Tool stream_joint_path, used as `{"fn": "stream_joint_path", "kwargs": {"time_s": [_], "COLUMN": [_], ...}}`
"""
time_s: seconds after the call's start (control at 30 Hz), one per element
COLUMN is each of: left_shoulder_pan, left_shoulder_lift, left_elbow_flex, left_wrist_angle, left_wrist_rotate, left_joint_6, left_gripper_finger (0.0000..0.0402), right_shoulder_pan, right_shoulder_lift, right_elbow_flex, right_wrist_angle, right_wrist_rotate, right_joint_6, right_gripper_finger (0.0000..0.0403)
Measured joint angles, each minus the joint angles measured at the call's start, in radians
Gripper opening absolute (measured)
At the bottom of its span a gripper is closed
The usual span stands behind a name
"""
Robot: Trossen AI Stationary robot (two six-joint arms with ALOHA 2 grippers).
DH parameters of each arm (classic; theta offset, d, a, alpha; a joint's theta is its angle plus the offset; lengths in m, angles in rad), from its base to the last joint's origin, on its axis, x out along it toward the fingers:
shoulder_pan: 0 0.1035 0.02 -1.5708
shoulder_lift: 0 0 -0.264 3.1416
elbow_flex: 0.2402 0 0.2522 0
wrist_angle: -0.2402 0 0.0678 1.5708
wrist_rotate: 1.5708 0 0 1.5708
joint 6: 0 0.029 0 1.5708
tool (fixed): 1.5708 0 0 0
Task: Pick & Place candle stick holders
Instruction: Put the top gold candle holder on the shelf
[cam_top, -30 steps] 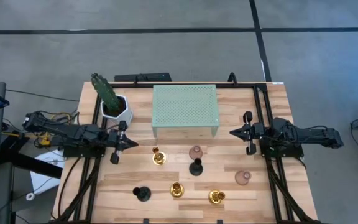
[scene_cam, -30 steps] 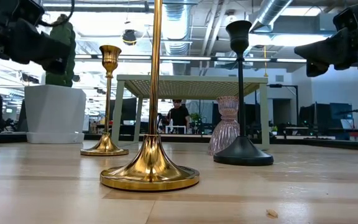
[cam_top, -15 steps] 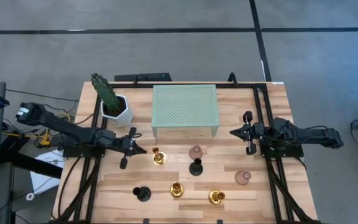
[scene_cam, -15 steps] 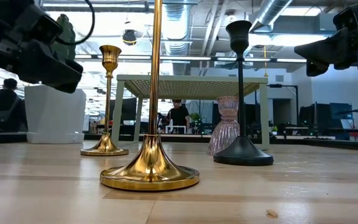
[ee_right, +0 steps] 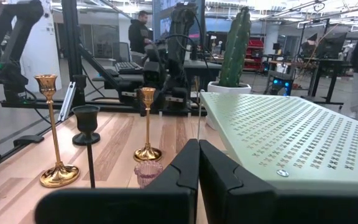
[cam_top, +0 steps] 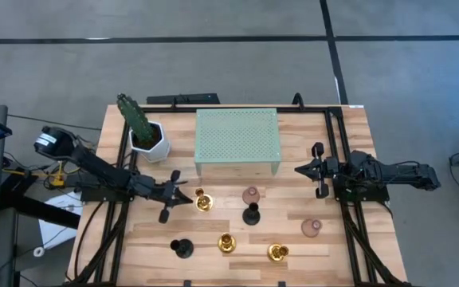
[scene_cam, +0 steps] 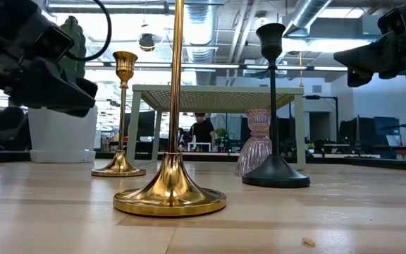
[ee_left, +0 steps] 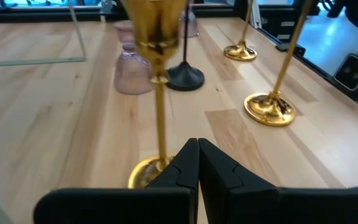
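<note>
a: high view first. where is the left gripper (cam_top: pixel 183 192)?

b: over the table's (cam_top: pixel 325 255) left half, fingers pressed together, holding nothing, tip just beside the gold holder (cam_top: pixel 203 202) in front of the stand (cam_top: pixel 237 139).

a: and the right gripper (cam_top: pixel 300 169)?

b: right of the stand, likewise closed and empty.

a: the other holders?

b: a mauve one (cam_top: pixel 251 194) and a black one (cam_top: pixel 250 214) at centre, another mauve (cam_top: pixel 311 228) to the right, a black (cam_top: pixel 182 248) and two gold (cam_top: pixel 226 242) (cam_top: pixel 277 253) along the near edge. all upright.

a: obstructions?

b: the cactus (cam_top: pixel 135 118) in its white pot (cam_top: pixel 151 141) stands left of the stand, behind the left arm. low view: a gold stem (scene_cam: pixel 177 85) fills the foreground, a person (scene_cam: pixel 203 130) visible beyond the table.
</note>
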Motion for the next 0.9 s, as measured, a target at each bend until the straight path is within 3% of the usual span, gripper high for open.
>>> {"fn": "stream_joint_path", "kwargs": {"time_s": [0.2,0.9], "left_shoulder_pan": [-0.015,-0.015], "left_shoulder_lift": [0.069,0.288], "left_elbow_flex": [0.000,0.090], "left_wrist_angle": [0.045,0.108], "left_wrist_rotate": [-0.095,-0.100], "left_joint_6": [0.000,-0.006], "left_gripper_finger": [0.0004,0.0012], "right_shoulder_pan": [0.000,0.000], "right_shoulder_lift": [0.000,0.000], "right_elbow_flex": [0.000,0.000], "right_wrist_angle": [0.000,0.000], "right_wrist_rotate": [0.000,0.007], "right_joint_6": [0.000,0.000], "right_gripper_finger": [0.0000,0.0000]}}
